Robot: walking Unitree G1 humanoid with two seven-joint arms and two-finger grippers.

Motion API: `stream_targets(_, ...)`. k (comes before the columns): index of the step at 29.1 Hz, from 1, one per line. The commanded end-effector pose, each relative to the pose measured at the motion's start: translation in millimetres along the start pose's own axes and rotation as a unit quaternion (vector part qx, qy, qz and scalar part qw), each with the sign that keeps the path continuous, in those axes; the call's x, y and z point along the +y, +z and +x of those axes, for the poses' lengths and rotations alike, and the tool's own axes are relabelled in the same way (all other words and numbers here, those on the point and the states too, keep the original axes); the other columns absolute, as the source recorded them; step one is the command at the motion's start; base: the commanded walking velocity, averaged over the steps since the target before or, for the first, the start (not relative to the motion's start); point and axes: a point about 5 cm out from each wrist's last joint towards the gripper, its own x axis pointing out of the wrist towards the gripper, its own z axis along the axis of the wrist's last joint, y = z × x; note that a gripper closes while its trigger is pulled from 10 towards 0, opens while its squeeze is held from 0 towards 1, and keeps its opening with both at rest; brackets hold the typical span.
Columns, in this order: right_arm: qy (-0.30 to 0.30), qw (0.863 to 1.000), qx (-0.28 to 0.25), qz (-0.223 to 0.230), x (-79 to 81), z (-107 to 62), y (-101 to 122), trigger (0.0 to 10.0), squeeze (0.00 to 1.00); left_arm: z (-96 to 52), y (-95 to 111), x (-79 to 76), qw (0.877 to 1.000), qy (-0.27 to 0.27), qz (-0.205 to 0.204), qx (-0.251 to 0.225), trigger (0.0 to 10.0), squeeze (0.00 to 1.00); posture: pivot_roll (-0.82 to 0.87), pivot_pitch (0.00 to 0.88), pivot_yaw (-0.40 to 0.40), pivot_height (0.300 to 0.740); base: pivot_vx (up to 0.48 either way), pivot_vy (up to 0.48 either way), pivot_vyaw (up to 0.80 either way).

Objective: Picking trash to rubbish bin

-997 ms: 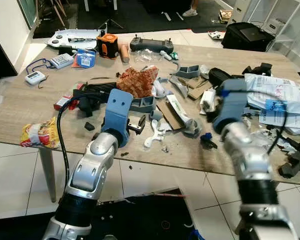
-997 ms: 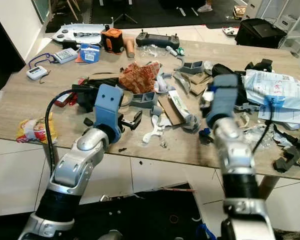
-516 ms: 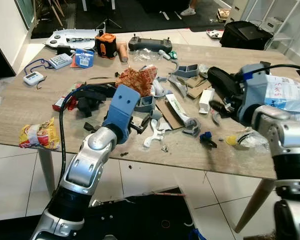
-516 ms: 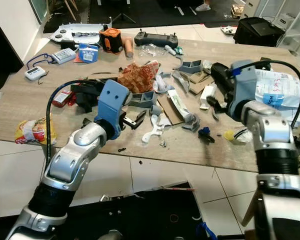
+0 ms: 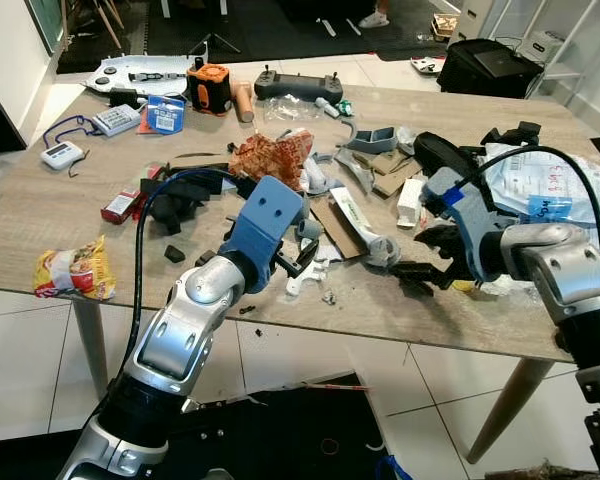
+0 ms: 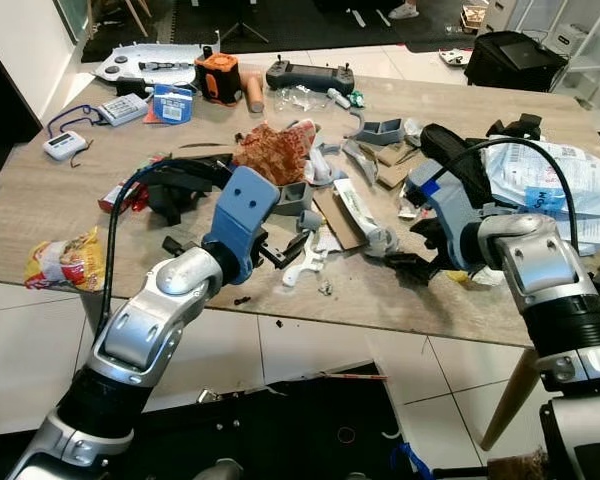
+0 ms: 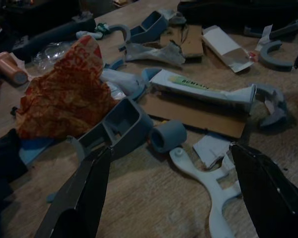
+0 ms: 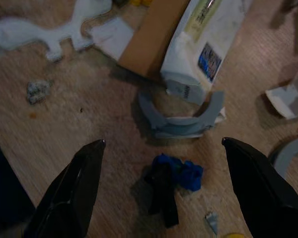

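- Hovering wide open and empty, your right claw (image 8: 159, 148) straddles the blue-and-black scrap (image 8: 171, 181) near the desk (image 5: 40, 220) front edge.
- Lower straight, centre the scrap between the fingers, then close.
- Keep the left claw (image 7: 169, 193), also spread and empty, clear of the white bracket (image 7: 208, 191).

Wooden table (image 5: 40, 215), light grain, on tiled floor (image 5: 20, 370). Landmark: crumpled red-orange wrapper (image 5: 270, 160) near table centre. Toward far edge from it: orange-black device (image 5: 210, 88), black controller (image 5: 285, 88), blue box (image 5: 166, 113). Toward near edge: white flat bracket (image 5: 310, 275), white tube (image 5: 355, 222) on cardboard (image 5: 332, 225). Far to its left, at near edge: yellow snack packet (image 5: 72, 275). To its right: white printed bag (image 5: 545, 185).
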Motion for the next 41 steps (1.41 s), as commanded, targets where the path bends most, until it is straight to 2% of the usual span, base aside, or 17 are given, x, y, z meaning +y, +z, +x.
stream_targets(1, -0.010, 1.000, 0.017, -0.004, -0.6, 7.2, -3, 10.0, 0.00, 0.3, 4, -5.7, 1.000, -0.009, 0.015, -0.007, 10.0, 0.00, -0.03, 0.163, -0.025, 0.740, 0.000, 0.000, 0.00)
stream_targets(5, -0.025, 1.000, 0.015, 0.011, -0.8, 17.5, -3, 10.0, 0.00, 0.8, 4, -6.9, 1.000, -0.009, 0.015, -0.007, 10.0, 0.00, -0.02, 0.166, -0.030, 0.740, 0.000, 0.000, 0.00)
stream_targets(6, -0.028, 0.999, 0.010, 0.018, -1.3, 19.9, -3, 10.0, 0.24, 0.8, 4, -6.9, 1.000, -0.008, 0.015, -0.007, 10.0, 0.00, -0.02, 0.166, -0.030, 0.740, 0.000, 0.000, 0.00)
stream_targets(7, -0.028, 0.999, 0.010, 0.018, -1.3, 19.9, -3, 10.0, 0.24, 0.8, 4, -6.9, 1.000, -0.008, 0.015, -0.007, 10.0, 0.00, -0.02, 0.166, -0.030, 0.740, 0.000, 0.000, 0.00)
stream_targets(8, -0.029, 0.999, 0.007, 0.023, -1.6, 21.1, -2, 10.0, 0.82, 0.8, 4, -6.8, 1.000, -0.008, 0.015, -0.007, 10.0, 0.00, -0.02, 0.166, -0.030, 0.740, 0.000, 0.000, 0.00)
stream_targets(9, -0.029, 0.999, 0.007, 0.023, -1.6, 21.1, -2, 10.0, 0.82, 0.8, 4, -6.8, 1.000, -0.008, 0.015, -0.007, 10.0, 0.00, -0.02, 0.166, -0.030, 0.740, 0.000, 0.000, 0.00)
stream_targets(10, -0.028, 0.999, 0.005, 0.026, -1.5, 22.3, -2, 10.0, 1.00, 0.7, 4, -6.8, 1.000, -0.007, 0.014, -0.006, 10.0, 0.00, -0.02, 0.166, -0.030, 0.740, 0.000, 0.000, 0.00)
stream_targets(12, -0.025, 0.999, 0.010, 0.025, 0.2, 25.3, -4, 10.0, 1.00, 0.5, 4, -6.6, 1.000, -0.007, 0.015, -0.006, 10.0, 0.00, -0.02, 0.166, -0.030, 0.740, 0.000, 0.000, 0.00)
stream_targets(14, -0.028, 0.999, 0.017, 0.024, 0.5, 29.1, -8, 10.0, 0.00, 1.1, 4, -6.3, 1.000, -0.006, 0.016, -0.005, 10.0, 0.00, -0.02, 0.167, -0.028, 0.740, 0.000, 0.000, 0.00)
stream_targets(24, -0.034, 0.998, 0.019, 0.046, 0.4, 37.9, -15, 10.0, 0.00, 1.5, 3, -7.4, 1.000, -0.007, 0.016, -0.004, 10.0, 0.00, -0.02, 0.167, -0.028, 0.740, 0.000, 0.000, 0.00)
stream_targets(25, -0.035, 0.998, 0.014, 0.050, 0.5, 39.0, -15, 6.5, 0.00, 1.4, 4, -7.3, 1.000, -0.007, 0.016, -0.004, 10.0, 0.00, -0.02, 0.167, -0.028, 0.740, 0.000, 0.000, 0.00)
stream_targets(29, -0.039, 0.998, 0.002, 0.051, -0.1, 41.2, -14, 4.3, 0.00, 1.3, 4, -7.1, 1.000, -0.006, 0.017, -0.005, 10.0, 0.00, -0.02, 0.167, -0.028, 0.740, 0.000, 0.000, 0.00)
stream_targets(30, -0.039, 0.998, 0.002, 0.051, -0.1, 41.2, -14, 4.3, 0.00, 1.3, 4, -7.1, 1.000, -0.006, 0.017, -0.005, 10.0, 0.00, -0.02, 0.167, -0.028, 0.740, 0.000, 0.000, 0.00)
stream_targets(31, -0.043, 0.998, -0.003, 0.051, -0.7, 42.1, -13, 8.3, 0.00, 1.3, 4, -7.0, 1.000, -0.006, 0.017, -0.004, 10.0, 0.00, -0.02, 0.167, -0.028, 0.740, 0.000, 0.000, 0.00)
stream_targets(32, -0.043, 0.998, -0.003, 0.051, -0.7, 42.1, -13, 8.3, 0.00, 1.3, 4, -7.0, 1.000, -0.006, 0.017, -0.004, 10.0, 0.00, -0.02, 0.167, -0.028, 0.740, 0.000, 0.000, 0.00)
stream_targets(33, -0.047, 0.998, -0.007, 0.049, -1.4, 42.6, -13, 10.0, 0.00, 1.3, 4, -7.0, 1.000, -0.007, 0.018, -0.004, 10.0, 0.00, -0.02, 0.167, -0.028, 0.740, 0.000, 0.000, 0.00)
stream_targets(41, -0.062, 0.997, -0.008, 0.048, -2.9, 44.9, -13, 10.0, 0.00, 2.0, 4, -7.9, 1.000, -0.010, 0.018, -0.004, 10.0, 0.00, -0.02, 0.166, -0.024, 0.740, 0.000, 0.000, 0.00)
